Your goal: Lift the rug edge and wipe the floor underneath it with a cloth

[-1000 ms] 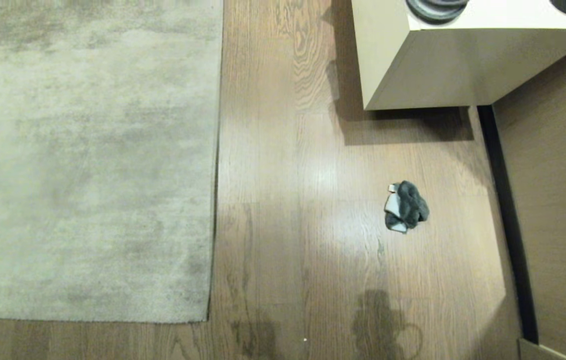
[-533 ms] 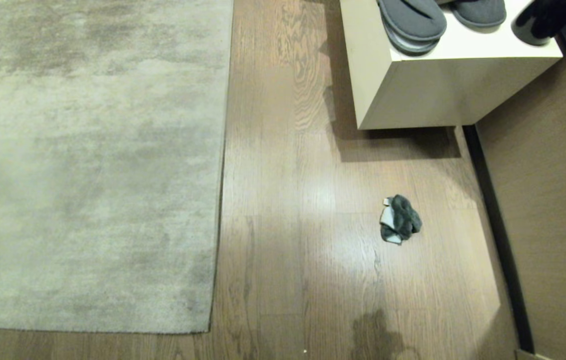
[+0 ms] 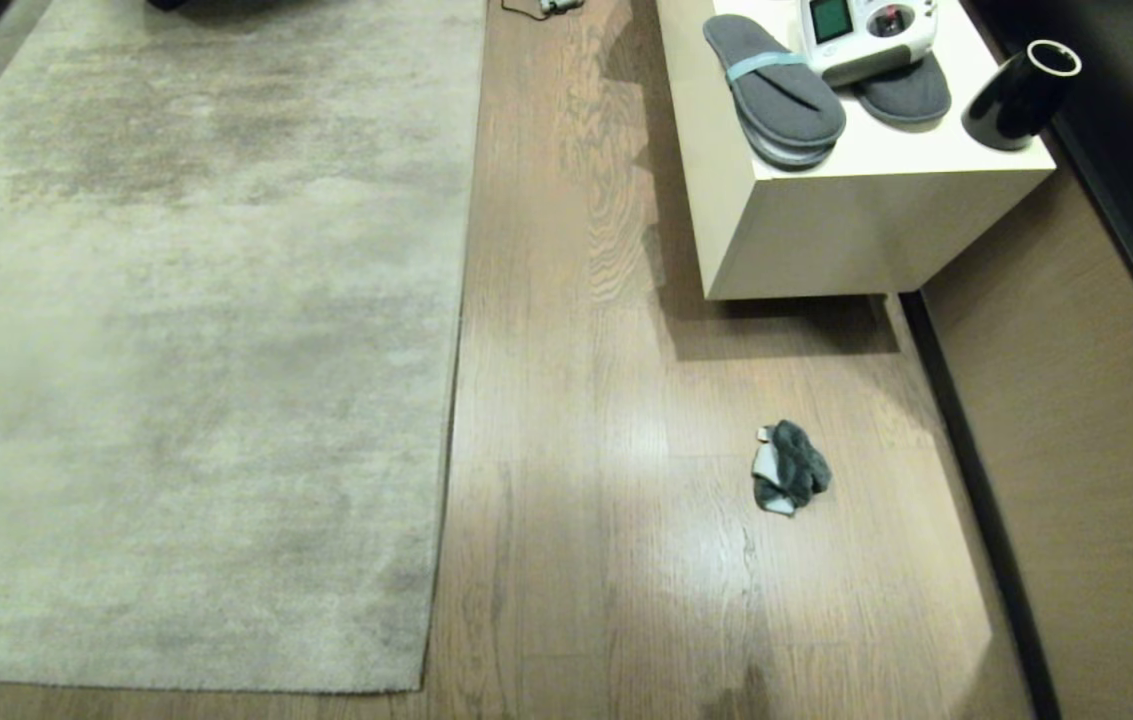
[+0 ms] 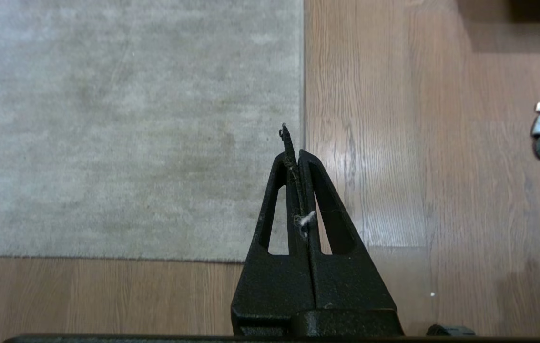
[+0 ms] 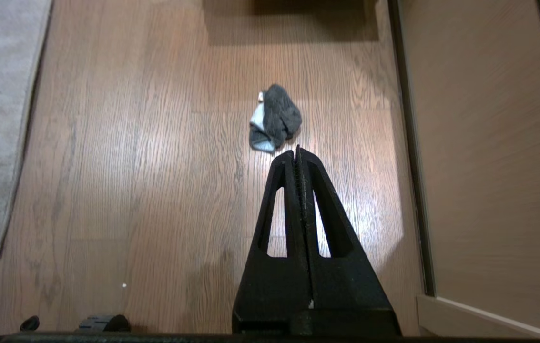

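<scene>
Cloth (image 3: 790,481) crumpled on floor (image 3: 576,400), apart from rug edge (image 3: 451,400).

My left gripper (image 4: 297,155) is matte black with a grainy finish: two tapering fingers, each with a long triangular cutout, rising from a blocky base. White lint clings along its seam. My right gripper (image 5: 297,155) has the same build, with fine ridges on its inner faces.
</scene>
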Robot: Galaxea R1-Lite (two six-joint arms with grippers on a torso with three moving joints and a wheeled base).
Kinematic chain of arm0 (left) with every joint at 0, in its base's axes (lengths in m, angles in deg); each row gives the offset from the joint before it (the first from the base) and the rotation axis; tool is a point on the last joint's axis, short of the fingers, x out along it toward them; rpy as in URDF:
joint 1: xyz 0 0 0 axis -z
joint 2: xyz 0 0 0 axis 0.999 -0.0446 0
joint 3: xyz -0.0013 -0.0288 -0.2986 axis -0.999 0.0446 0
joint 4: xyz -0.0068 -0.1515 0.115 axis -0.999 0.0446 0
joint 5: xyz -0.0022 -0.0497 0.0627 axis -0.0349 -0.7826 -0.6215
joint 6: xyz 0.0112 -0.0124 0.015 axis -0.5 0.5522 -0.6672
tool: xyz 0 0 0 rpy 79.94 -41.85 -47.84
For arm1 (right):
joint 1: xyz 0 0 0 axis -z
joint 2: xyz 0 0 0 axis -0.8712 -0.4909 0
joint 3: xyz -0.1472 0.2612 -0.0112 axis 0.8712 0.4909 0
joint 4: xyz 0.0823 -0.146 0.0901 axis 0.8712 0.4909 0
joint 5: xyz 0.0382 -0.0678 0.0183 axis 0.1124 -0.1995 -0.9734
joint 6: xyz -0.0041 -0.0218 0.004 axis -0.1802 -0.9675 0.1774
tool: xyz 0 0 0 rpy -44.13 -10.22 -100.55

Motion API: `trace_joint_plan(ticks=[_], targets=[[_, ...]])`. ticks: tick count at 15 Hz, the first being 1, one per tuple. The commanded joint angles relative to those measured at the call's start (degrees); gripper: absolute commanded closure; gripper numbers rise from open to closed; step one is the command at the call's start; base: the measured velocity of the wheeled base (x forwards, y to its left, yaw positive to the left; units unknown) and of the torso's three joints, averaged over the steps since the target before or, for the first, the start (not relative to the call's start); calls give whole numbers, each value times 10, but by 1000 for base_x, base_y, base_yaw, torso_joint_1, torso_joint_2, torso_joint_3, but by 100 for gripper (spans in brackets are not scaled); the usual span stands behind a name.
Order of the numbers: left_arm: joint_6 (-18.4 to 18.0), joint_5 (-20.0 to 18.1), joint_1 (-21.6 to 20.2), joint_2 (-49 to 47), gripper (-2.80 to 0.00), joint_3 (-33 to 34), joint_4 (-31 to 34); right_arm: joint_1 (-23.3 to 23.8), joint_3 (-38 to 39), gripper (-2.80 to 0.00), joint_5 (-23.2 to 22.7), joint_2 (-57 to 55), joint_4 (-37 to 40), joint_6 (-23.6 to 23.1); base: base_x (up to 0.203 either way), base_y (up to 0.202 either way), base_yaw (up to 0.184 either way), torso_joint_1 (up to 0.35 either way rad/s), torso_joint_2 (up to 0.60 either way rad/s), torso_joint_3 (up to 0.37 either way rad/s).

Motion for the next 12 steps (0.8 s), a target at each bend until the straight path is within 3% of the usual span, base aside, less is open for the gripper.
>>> trace_joint_plan(ticks=[1,12], targets=[[1,0,0,-1,0,0,0,0,0,0,0,-1,0,0,0,0,0,6,2,202],[1,1,0,0,0,0,0,0,0,0,0,-1,0,0,0,0,0,2,4,201]])
